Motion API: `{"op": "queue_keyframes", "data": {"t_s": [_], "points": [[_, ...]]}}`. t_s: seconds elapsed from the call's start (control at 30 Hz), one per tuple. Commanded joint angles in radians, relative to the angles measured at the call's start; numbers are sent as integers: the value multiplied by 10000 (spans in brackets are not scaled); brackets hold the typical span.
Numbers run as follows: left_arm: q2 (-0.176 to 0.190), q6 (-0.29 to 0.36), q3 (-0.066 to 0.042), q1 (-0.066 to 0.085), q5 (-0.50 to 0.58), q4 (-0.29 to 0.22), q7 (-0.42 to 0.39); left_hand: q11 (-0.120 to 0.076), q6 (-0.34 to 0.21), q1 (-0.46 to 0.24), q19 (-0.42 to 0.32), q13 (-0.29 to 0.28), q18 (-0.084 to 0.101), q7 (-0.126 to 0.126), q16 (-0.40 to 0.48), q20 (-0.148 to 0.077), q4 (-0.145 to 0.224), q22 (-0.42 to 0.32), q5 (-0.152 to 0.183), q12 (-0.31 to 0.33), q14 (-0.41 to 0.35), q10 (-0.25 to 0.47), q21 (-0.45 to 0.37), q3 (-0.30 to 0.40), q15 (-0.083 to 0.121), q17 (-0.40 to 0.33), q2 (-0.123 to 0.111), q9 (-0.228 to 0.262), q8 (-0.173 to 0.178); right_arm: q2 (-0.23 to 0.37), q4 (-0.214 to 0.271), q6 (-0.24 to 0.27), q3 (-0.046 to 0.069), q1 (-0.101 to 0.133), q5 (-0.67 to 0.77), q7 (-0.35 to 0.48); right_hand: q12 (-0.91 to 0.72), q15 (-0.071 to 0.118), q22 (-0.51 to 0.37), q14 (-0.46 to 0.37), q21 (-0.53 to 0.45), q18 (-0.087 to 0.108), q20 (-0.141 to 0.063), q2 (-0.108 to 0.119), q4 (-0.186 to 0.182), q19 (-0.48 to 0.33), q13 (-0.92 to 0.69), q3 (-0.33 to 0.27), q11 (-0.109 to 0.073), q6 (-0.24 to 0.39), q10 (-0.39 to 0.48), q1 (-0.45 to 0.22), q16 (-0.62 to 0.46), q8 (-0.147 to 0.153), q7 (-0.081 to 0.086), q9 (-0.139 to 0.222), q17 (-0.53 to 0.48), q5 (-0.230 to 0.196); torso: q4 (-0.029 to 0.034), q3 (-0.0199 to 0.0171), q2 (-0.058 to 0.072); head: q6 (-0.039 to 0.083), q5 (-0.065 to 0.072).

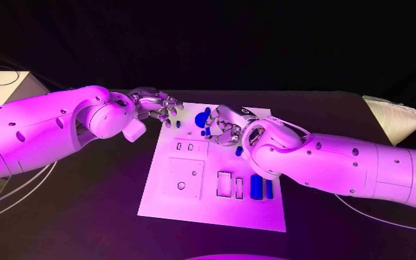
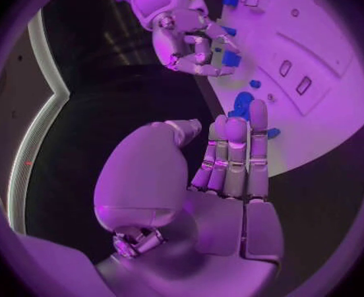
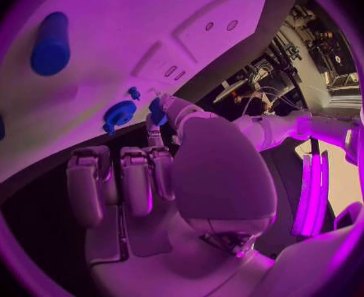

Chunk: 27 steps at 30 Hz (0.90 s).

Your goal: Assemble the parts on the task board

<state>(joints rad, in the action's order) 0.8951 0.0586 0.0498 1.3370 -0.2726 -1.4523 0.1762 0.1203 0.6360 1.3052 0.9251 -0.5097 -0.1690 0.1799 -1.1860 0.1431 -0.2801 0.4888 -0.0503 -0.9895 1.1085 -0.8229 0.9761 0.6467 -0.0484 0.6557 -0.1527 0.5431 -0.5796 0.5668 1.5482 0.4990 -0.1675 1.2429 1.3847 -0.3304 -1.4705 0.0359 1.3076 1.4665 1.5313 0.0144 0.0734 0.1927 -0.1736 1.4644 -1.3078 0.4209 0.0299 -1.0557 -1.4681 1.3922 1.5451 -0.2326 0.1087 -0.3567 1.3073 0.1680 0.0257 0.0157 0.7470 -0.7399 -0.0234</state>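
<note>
The white task board (image 1: pixel 186 206) lies in the middle of the black table. My right hand (image 1: pixel 227 127) hovers over its far half and pinches a small blue part (image 2: pixel 230 58) between thumb and a finger; the same part (image 3: pixel 157 110) sits at the fingertips in the right wrist view. Just beyond it, a round blue disc (image 1: pixel 203 117) and a small blue peg (image 1: pixel 203 132) stand on the board. My left hand (image 1: pixel 160 106) is at the board's far left corner, fingers (image 2: pixel 235 152) straight and together, holding nothing. Two blue bars (image 1: pixel 256 186) stand near the board's near right.
Rectangular slots (image 1: pixel 229 185) and a square recess (image 1: pixel 184 176) mark the near half of the board. A white box (image 1: pixel 13 85) stands at the table's far left and a pale object (image 1: pixel 390 118) at the right edge. Cables (image 1: pixel 26 182) trail on the left.
</note>
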Motion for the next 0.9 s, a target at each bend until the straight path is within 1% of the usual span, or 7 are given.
{"op": "queue_keyframes", "data": {"t_s": [0.03,0.27,0.33,0.43,0.6,0.63,0.9], "points": [[96,171,-11,-2,1583,-86,-1564,5,-46,13,-28,115,-145,232,149,45,13,-61,-3,81,-149,83,-93,110,-23,-233,-68,-85,51,-180,-48,136,-23,-114,742,-49,34,66,2341,919,-26,-24,-69,-61,-28,799,-1885,67,-63,-43,-442,-12,-12,-17,-47,-43,2149,44,9,18,11,-26,-10],[209,268,-8,-16,1753,-274,-1736,15,-46,32,-4,236,-152,246,227,64,19,-123,-5,124,-196,66,-166,267,-35,-358,-16,-185,72,-593,-327,274,-47,-393,1100,-507,52,50,2323,914,-55,-16,-60,-46,-61,782,-1875,84,-47,-6,-433,-124,-24,-40,-34,-59,2131,-74,4,33,6,-91,-58],[235,217,-7,-20,1763,-310,-1716,27,-61,2,8,271,-152,259,238,68,5,-140,-2,133,-197,66,-184,284,-41,-379,-55,-220,87,-673,-393,278,-50,-441,1180,-589,53,49,2324,914,-54,-17,-58,-33,-71,784,-1876,80,-46,-9,-433,-158,-26,-53,-36,-67,2127,-100,-1,15,12,-109,-74],[262,171,-7,-23,1770,-332,-1674,47,-78,-93,23,321,-150,278,249,80,-36,-167,-1,141,-195,63,-214,255,-58,-400,-170,-275,104,-765,-471,261,-53,-493,1309,-671,49,48,2328,916,-48,-18,-57,-25,-76,787,-1878,79,-47,-13,-436,-177,-22,-64,-39,-72,2135,-120,13,21,13,-114,-60],[304,163,-7,-26,1744,-352,-1606,57,-78,-194,49,378,-151,285,212,91,-64,-197,-2,140,-136,41,-244,242,-68,-337,-249,-336,113,-878,-555,201,-60,-574,1519,-777,49,49,2333,914,-42,-20,-56,-16,-79,792,-1879,77,-49,-16,-436,-192,-25,-73,-41,-77,2130,-134,15,4,22,-148,-108],[312,165,-7,-26,1717,-358,-1588,57,-75,-221,59,392,-152,285,194,93,-67,-204,-2,136,-110,32,-249,238,-68,-308,-270,-352,114,-893,-567,186,-61,-592,1576,-800,49,49,2333,914,-42,-20,-56,-16,-79,792,-1879,77,-49,-16,-436,-192,-25,-73,-41,-77,2130,-134,3,-6,24,-166,-119],[317,201,-7,-26,1495,-387,-1440,54,-63,-299,99,438,-156,281,131,94,-72,-223,-3,128,-22,3,-260,229,-66,-211,-330,-404,113,-961,-578,116,-67,-676,1791,-882,52,50,2333,913,-42,-20,-56,1,-82,792,-1877,71,-50,-13,-435,-211,-29,-79,-42,-81,2124,-143,-13,-6,27,-224,-139]]}}
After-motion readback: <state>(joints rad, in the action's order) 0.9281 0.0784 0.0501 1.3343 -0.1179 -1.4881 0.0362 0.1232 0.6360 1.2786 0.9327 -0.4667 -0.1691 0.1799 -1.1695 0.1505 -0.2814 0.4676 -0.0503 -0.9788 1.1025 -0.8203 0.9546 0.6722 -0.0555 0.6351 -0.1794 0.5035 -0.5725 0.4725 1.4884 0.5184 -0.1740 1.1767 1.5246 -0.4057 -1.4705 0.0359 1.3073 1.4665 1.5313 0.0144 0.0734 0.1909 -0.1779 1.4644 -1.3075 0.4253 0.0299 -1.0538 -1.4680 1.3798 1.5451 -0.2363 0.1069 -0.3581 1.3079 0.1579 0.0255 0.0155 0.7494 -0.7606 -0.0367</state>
